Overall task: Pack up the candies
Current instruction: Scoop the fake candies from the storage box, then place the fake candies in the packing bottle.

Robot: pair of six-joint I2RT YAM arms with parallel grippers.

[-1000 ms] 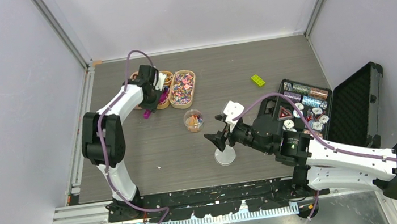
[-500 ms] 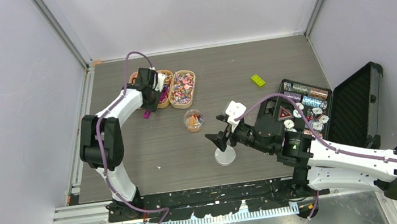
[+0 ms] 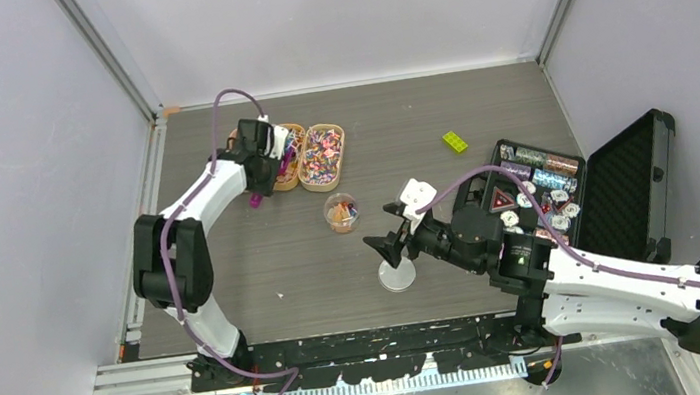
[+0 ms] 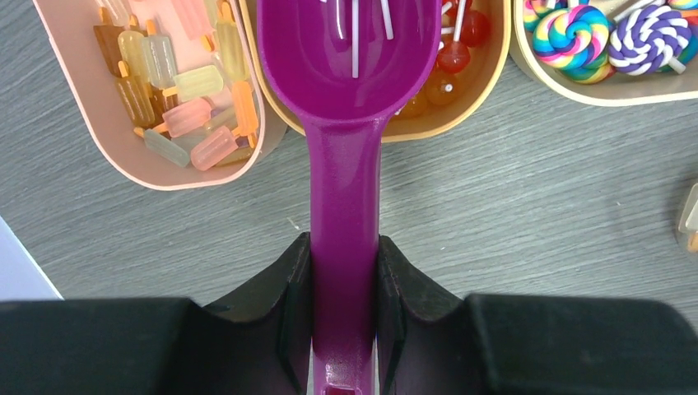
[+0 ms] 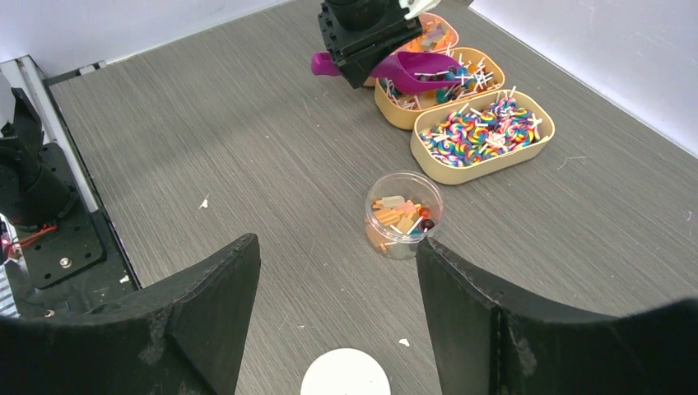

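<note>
Candies (image 5: 477, 132) fill three oval trays (image 5: 494, 169) set side by side at the far left part of the grey wood-grain table (image 5: 206, 123). One tray has pastel ice-lolly shapes, the middle one red and orange ball lollipops on white sticks, the third rainbow swirl lollipops. We also see a few orange and red ones in the small clear round plastic jar (image 5: 403, 216), which stands open near mid table, apart from the trays.

The left gripper (image 4: 344, 247) is clenched on the handle of the glossy purple plastic scoop (image 4: 350, 49), with both fingers (image 4: 280, 288) pressed to its sides. The scoop bowl is over the middle tray; we cannot tell if anything is in it.

The right gripper (image 5: 336, 247) hovers with jaws spread wide, grasping nothing, above the flat white round lid (image 5: 345, 374). The lid lies on the table nearer the arm bases than the jar.

On the right side we note a yellow-green toy brick (image 3: 454, 141) and an open black case (image 3: 625, 174) of round poker chips (image 3: 535, 180).
</note>
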